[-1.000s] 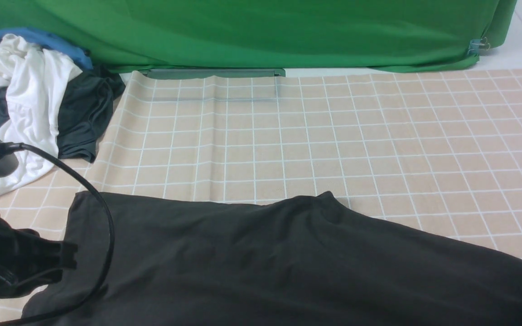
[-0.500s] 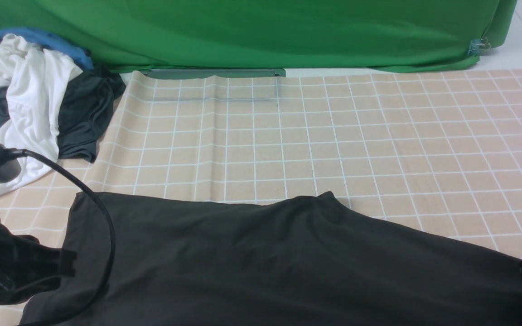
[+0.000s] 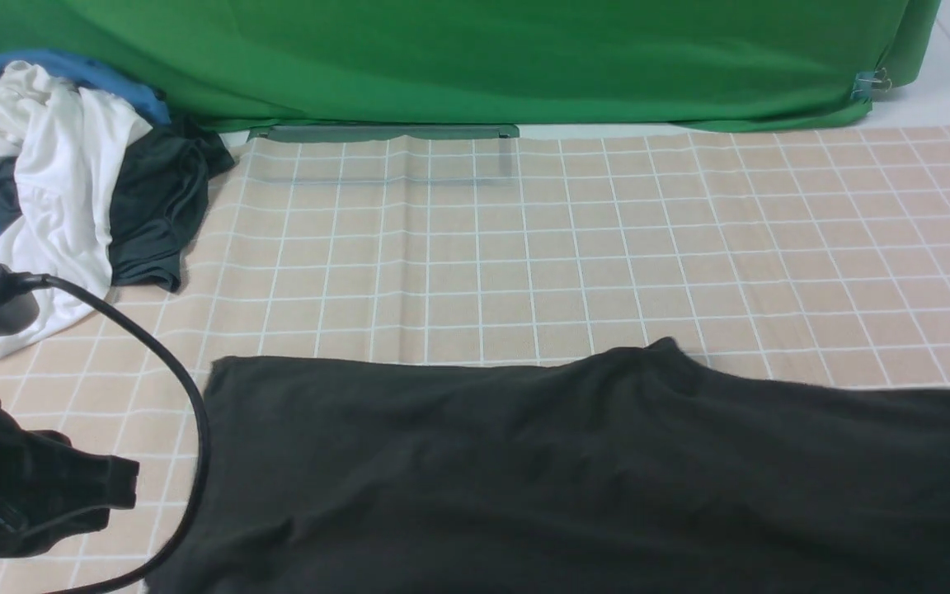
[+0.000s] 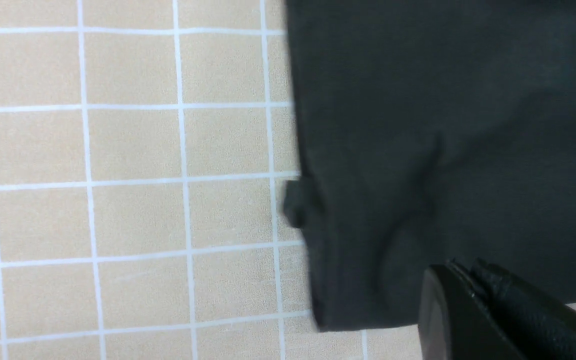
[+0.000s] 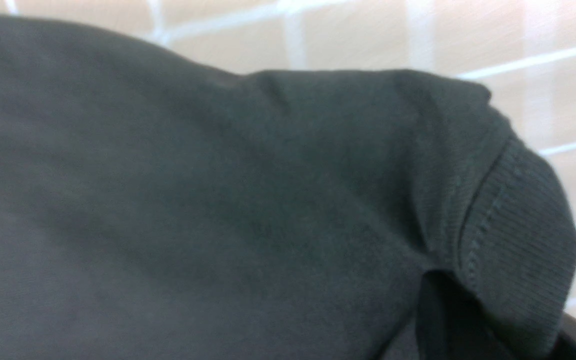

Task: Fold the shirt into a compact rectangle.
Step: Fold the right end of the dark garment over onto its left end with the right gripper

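Black shirt (image 3: 574, 478), spread out, checked cloth (image 3: 524, 247)

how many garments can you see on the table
4: black shirt spread nearest; white garment, blue garment and dark garment piled far left, maybe hiding more

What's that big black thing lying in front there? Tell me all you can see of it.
It is a black shirt of soft, matte cotton-like cloth, spread nearly flat with mild wrinkles on the checked beige tablecloth, nearest the robot. Its left edge runs straight; a ribbed, stitched band bunches up near the right wrist camera. No print shows.
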